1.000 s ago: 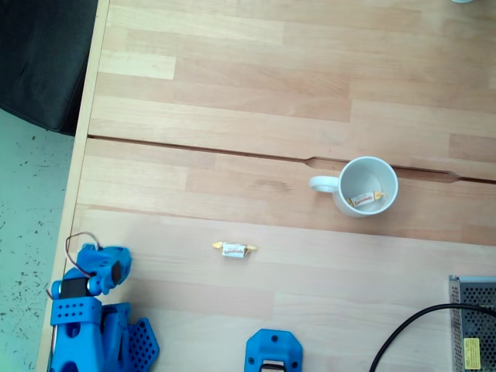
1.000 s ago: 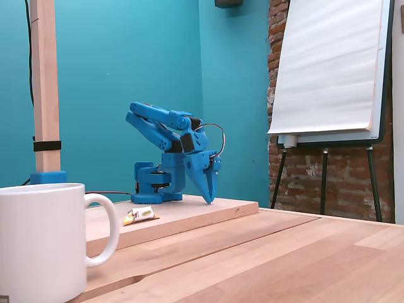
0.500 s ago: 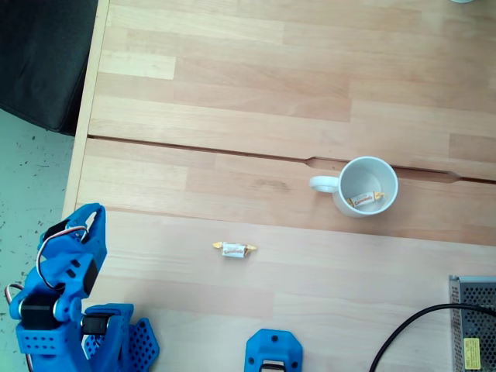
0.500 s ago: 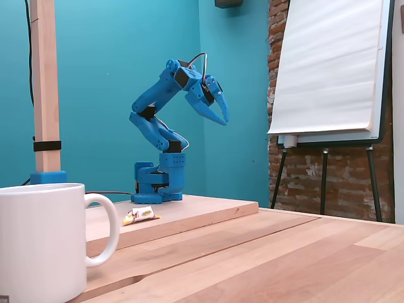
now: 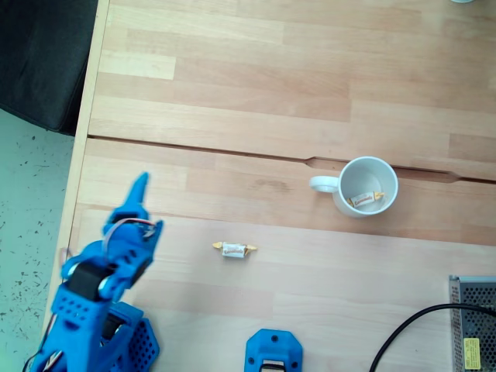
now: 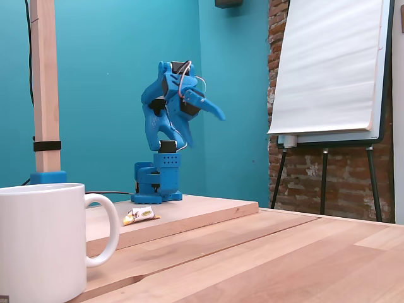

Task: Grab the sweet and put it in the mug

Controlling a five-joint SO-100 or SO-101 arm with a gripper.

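Sweet (image 5: pixel 233 249) first: it lies on the near plank of the table (image 5: pixel 232 101), bare wood all round it, its twisted ends pointing left and right in the top-down fixed view, so its long axis runs across that picture.

Going left to right there, my pincer (image 5: pixel 138 191) comes first, raised off the wood near the table's left edge with its tip pointing toward the far side. To its right and a little nearer sits the sweet, well apart from me. Further right and farther off stands the mug (image 5: pixel 365 185), handle turned left, with a look-alike candy (image 5: pixel 366 199) already inside; that one is not mine to fetch.

In the side fixed view my pincer (image 6: pixel 214 112) hangs high above my base, the sweet (image 6: pixel 140 215) low on the raised board and the mug (image 6: pixel 43 243) large in front. I hold nothing; my jaws are parted.

I judge I must swing right, drop, and close across the short middle.
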